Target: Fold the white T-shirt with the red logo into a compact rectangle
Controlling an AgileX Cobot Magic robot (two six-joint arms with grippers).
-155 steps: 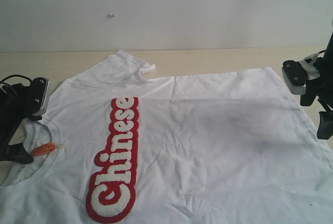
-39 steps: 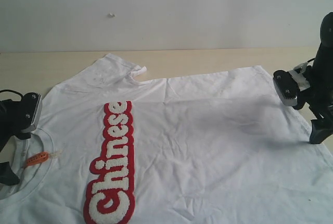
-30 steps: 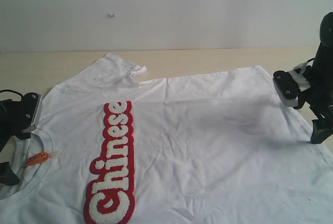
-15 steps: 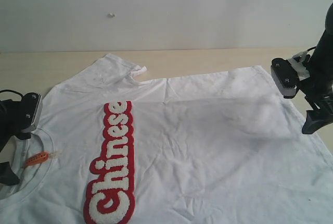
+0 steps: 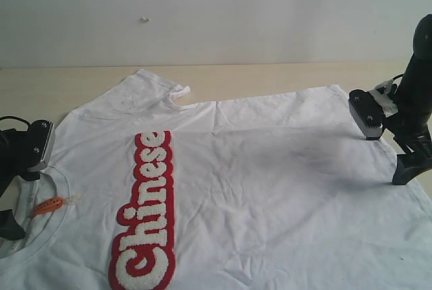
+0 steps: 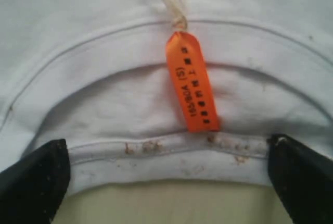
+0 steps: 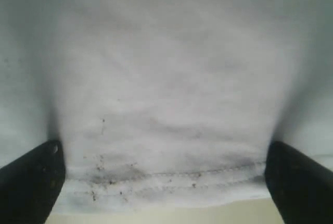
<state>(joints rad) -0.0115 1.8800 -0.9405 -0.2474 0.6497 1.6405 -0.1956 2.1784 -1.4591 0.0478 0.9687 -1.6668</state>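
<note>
The white T-shirt lies spread flat on the table, collar to the left and hem to the right. Its red logo runs along the chest, front left. My left gripper is open, its black fingers wide apart on either side of the back collar band, just below the orange neck tag. My right gripper is open too, its fingers straddling the stitched, dirt-speckled hem at the shirt's right edge. Nothing is pinched in either gripper.
Bare beige table shows behind the shirt and in a strip to the right, with a pale wall at the back. One short sleeve lies flat at the back left. The shirt runs out of view at the front edge.
My right gripper rose a little from the hem, then settled again slightly further left. The left gripper and the shirt have stayed still over the last second.
</note>
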